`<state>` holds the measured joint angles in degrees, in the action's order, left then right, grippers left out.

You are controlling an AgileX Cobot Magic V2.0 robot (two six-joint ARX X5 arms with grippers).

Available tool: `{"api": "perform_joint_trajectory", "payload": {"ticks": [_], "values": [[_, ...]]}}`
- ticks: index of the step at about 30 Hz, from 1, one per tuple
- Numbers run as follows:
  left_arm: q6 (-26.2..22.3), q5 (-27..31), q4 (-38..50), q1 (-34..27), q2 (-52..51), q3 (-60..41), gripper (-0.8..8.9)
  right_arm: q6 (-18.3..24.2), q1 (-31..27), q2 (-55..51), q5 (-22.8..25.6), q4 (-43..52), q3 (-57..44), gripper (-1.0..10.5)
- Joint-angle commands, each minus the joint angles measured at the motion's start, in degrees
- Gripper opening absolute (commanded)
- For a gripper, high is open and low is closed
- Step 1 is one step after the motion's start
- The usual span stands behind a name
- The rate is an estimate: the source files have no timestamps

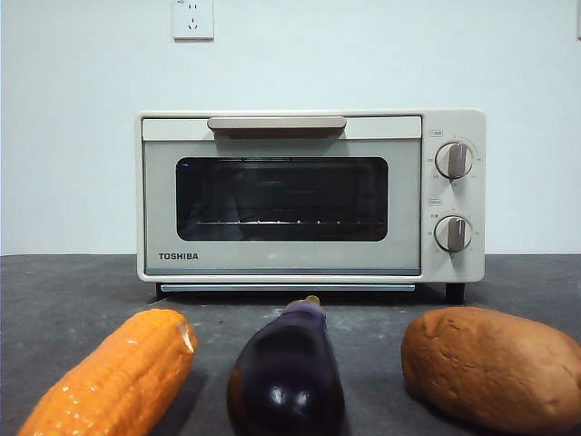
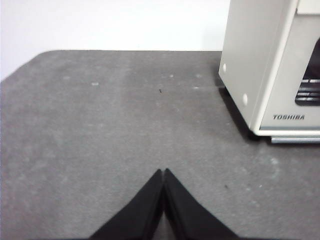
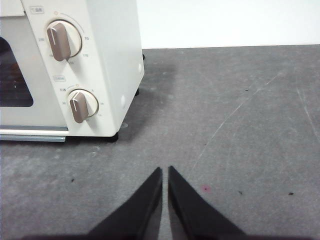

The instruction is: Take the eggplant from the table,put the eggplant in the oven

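**Eggplant waits on the table before a closed oven**

The eggplant (image 1: 289,377) lies on the table (image 1: 64,291) at the near edge of the front view, its glossy rounded end toward the camera and its small stem cap pointing away, toward the oven (image 1: 309,195). It sits in the middle of a row of three: an orange corn cob (image 1: 113,377) to its left and a brown potato (image 1: 495,363) to its right, each near it but not touching.

The oven stands farther back, centred, with its dark glass door shut, the beige handle (image 1: 277,123) across the top and two round knobs (image 1: 453,160) on the right side (a wire rack shows faintly through the glass). A wall socket (image 1: 192,18) is on the white wall above.

Neither arm appears in the front view. The left gripper (image 2: 163,172) hovers over bare table left of the oven, jaws pressed together and holding nothing. The right gripper (image 3: 165,170) hangs over bare table to the oven's right, jaws nearly closed with only a thin slit between the tips, also empty.
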<state>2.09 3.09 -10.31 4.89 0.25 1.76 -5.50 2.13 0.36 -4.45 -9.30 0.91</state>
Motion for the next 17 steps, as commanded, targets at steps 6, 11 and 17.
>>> {"api": "perform_joint_trajectory", "payload": {"ticks": [6,11,17], "values": [[21.2,-0.5,-0.4,0.0,-0.1,-1.5,0.06,-13.6,-0.1,-0.2,-0.8,0.2,0.4,0.0],[23.4,-2.3,-0.4,0.0,-0.1,-1.3,0.06,-15.7,-0.1,-0.2,-3.7,-0.9,1.9,0.0],[24.6,-5.5,-4.3,0.0,0.2,3.0,0.06,-20.6,-0.1,-0.1,-4.0,-7.6,8.3,0.0]]}}
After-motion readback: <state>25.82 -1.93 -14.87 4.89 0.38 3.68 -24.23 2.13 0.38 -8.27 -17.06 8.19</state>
